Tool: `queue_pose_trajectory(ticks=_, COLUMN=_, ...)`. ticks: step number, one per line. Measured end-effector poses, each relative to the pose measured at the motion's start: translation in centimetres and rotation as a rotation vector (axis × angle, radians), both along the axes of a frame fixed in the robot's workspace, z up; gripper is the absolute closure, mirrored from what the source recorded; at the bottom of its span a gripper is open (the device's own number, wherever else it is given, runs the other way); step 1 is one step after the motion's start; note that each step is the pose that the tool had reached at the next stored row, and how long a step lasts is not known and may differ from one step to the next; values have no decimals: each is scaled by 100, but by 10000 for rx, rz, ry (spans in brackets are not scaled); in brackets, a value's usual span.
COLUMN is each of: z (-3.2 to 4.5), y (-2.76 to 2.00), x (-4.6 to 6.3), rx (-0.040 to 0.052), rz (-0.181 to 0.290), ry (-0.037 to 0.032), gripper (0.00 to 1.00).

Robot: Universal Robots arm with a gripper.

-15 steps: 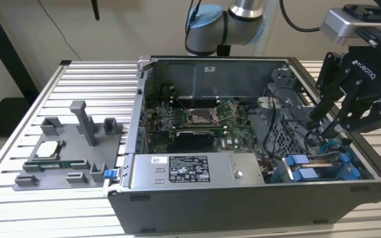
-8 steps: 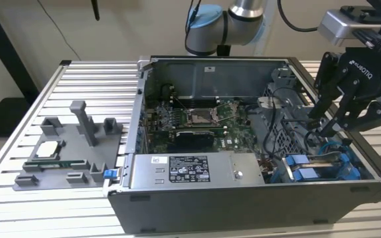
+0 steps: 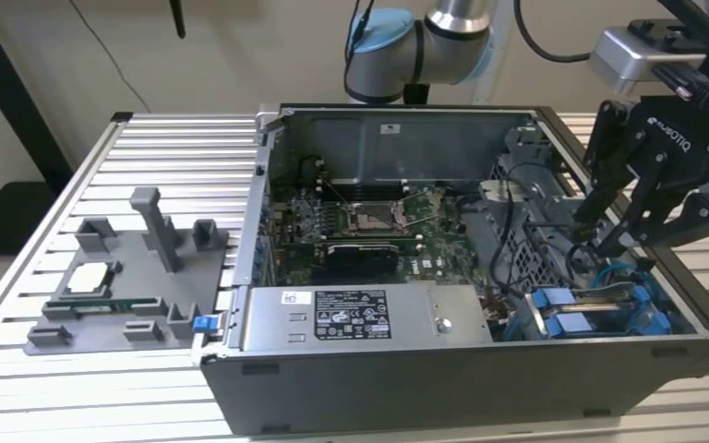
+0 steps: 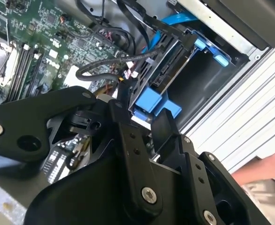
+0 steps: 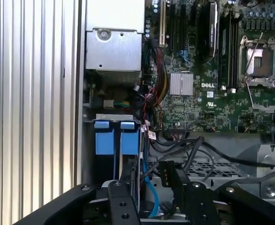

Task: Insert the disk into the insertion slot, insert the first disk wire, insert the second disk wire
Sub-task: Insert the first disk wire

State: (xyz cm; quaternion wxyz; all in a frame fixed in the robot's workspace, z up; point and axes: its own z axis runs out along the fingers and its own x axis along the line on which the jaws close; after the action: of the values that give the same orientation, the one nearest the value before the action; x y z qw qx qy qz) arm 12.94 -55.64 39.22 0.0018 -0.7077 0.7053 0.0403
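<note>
so the gripper (image 3: 613, 247) is hanging over the exterior view's right end of the open case (image 3: 453, 388), fingers (image 5: 123, 197) spread apart and not clamped on anything, nothing sitting between them, while the disk (image 4: 168, 68) is down in the insertion slot (image 4: 201, 82) in its blue carrier.

The tabletop (image 3: 34, 388) is ribbed silver metal, its slats running across; an open grey computer case (image 3: 453, 378) stands on it; a grey plastic tray (image 3: 121, 254) lies just beside the case, toward the exterior view's left.
</note>
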Motion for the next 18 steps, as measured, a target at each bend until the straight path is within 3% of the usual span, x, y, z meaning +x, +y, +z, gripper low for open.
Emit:
queue_pose_trajectory(ticks=6, z=-12, y=45, x=-48, rx=159, rz=34, ry=-42, gripper=0)
queue_pose_trajectory(ticks=14, z=-72, y=47, x=-53, rx=176, rz=172, ry=-175, gripper=0)
queue_pose_trajectory(ticks=15, z=-75, y=47, x=-55, rx=182, rz=178, ry=-182, gripper=100)
queue_pose_trajectory(ticks=18, z=-77, y=47, x=-64, rx=212, rz=194, ry=-203, gripper=100)
